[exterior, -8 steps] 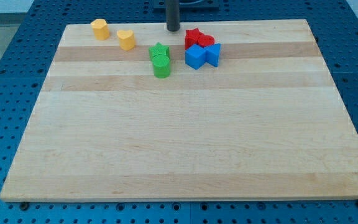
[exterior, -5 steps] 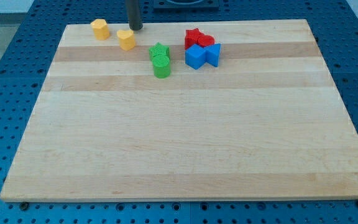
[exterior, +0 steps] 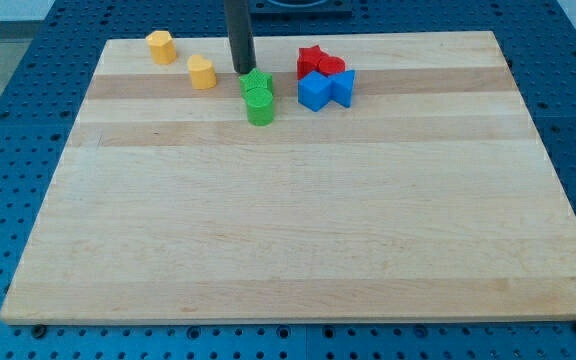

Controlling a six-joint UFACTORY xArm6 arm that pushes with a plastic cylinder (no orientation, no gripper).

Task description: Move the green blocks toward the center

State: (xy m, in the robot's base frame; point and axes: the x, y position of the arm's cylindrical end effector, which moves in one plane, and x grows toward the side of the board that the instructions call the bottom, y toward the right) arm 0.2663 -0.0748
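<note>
Two green blocks sit together near the board's top middle: a green star [exterior: 256,82] and a green cylinder [exterior: 260,106] just below it, touching. My tip [exterior: 242,70] stands just up and left of the green star, very close to it. The rod rises from there out of the view's top.
Two yellow blocks [exterior: 161,46] [exterior: 202,72] lie at the top left, the nearer one left of my tip. A red star [exterior: 311,60] and a red block [exterior: 332,67] sit right of the greens, with two blue blocks [exterior: 314,91] [exterior: 342,87] below them. The wooden board [exterior: 298,220] fills most of the view.
My tip swung from the top middle out to the left by the yellow block, then came back right and down to the green star. The near yellow block shifted slightly down.
</note>
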